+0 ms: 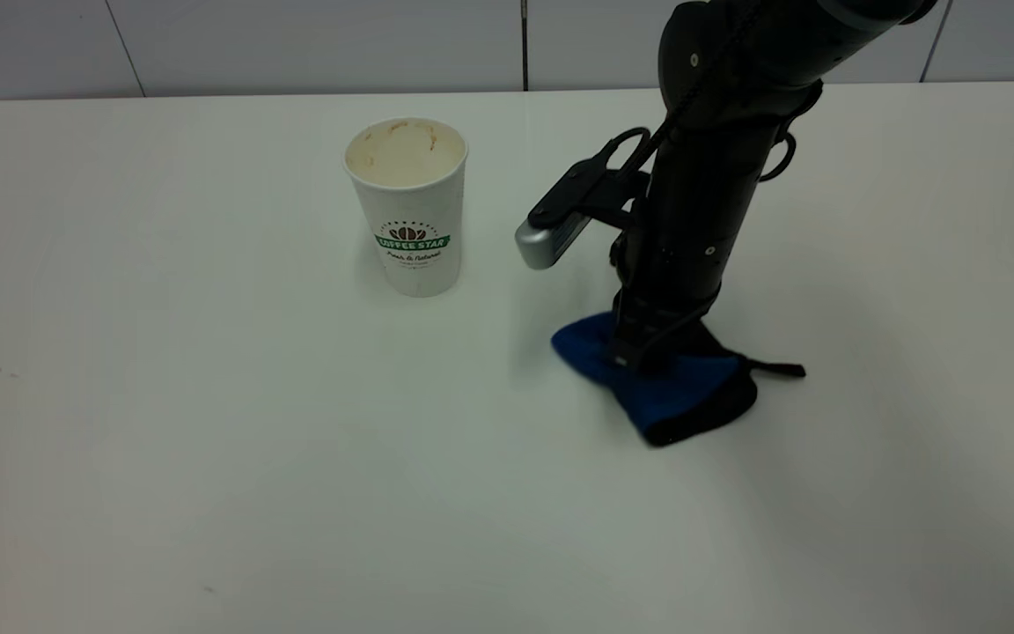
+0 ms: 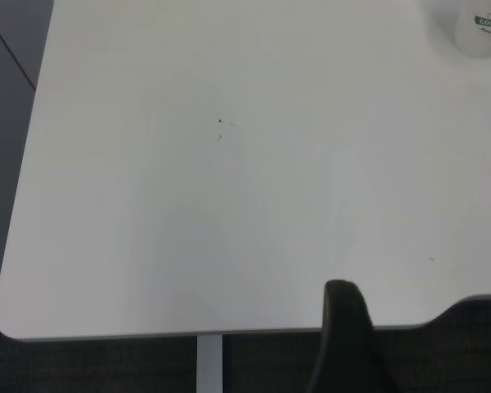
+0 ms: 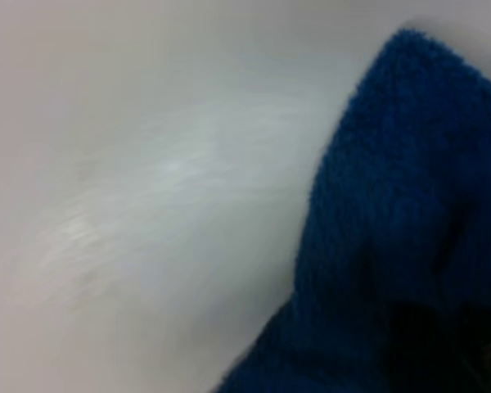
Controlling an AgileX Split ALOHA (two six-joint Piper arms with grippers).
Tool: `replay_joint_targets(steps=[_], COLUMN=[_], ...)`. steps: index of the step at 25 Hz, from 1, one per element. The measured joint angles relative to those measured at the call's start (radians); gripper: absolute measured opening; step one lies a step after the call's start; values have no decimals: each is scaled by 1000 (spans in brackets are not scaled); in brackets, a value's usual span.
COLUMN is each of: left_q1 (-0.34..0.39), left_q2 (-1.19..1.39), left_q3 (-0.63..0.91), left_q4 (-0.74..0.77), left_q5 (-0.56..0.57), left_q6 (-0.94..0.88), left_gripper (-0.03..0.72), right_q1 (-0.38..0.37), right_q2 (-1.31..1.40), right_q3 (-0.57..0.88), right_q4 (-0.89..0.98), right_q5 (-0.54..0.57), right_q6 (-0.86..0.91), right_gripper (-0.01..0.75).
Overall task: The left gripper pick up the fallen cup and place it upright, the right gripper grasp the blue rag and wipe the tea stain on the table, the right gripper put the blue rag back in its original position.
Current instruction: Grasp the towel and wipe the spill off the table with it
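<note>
Blue rag lies nearest the camera, right of table centre, bunched and pressed flat against the table. Black loop strap trails off to its right.

Right gripper stands directly on top of the rag, arm nearly vertical, wrist camera bar jutting left. Fingertips are buried in the cloth; they are clamped on it. Right wrist view shows only blue pile against white tabletop, with faint streaks beside it that look like a damp smear, though this is uncertain.

Cup stands upright, far and left of the rag, well apart from it, logo facing the camera, brown marks inside the rim. Righting step looks done.

No brown puddle shows anywhere on the open table. Judgement: the stain is either under the rag or already wiped.

Left gripper shows only as one dark finger at the table's left edge, far from the work; state cannot be told.

Key relation: the rag sits straight under the right gripper, no offset. Next move is a slide or a lift, and the right arm is the only one within reach.
</note>
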Motion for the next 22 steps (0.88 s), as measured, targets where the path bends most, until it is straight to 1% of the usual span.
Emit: replay_joint_targets(steps=[2,4,6,8,10,11,13,16,18,19,22], left_q1=[0,0,0,0,0,0,0,0,0,0,0], left_q2=[0,0,0,0,0,0,0,0,0,0,0], left_q3=[0,0,0,0,0,0,0,0,0,0,0], left_q4=[0,0,0,0,0,0,0,0,0,0,0], left_q5=[0,0,0,0,0,0,0,0,0,0,0], left_q6=[0,0,0,0,0,0,0,0,0,0,1], left_gripper=[513,513,513,513,513,513,513,513,513,513,513], right_q1=[-5,-5,5,26,59,71,90,80,40,8,-110], right_q2=[2,9,10,10,10,10,10,8,7,6,5], right_q3=[0,-4,-6,-9,-10,-10,-10,-12,-17,-17,-18], right_q4=[-94,-147,-155,-154,-129,-113,-69,-30,-20,-18,-29], right_q5=[-124,-234,-298,-316,-296,-269,-190,-57,12,38,52], right_q6=[132,238,293,320,325,325,325,323,316,313,311], right_gripper=[55,55,55,55,55,55,55,55,55,55,55])
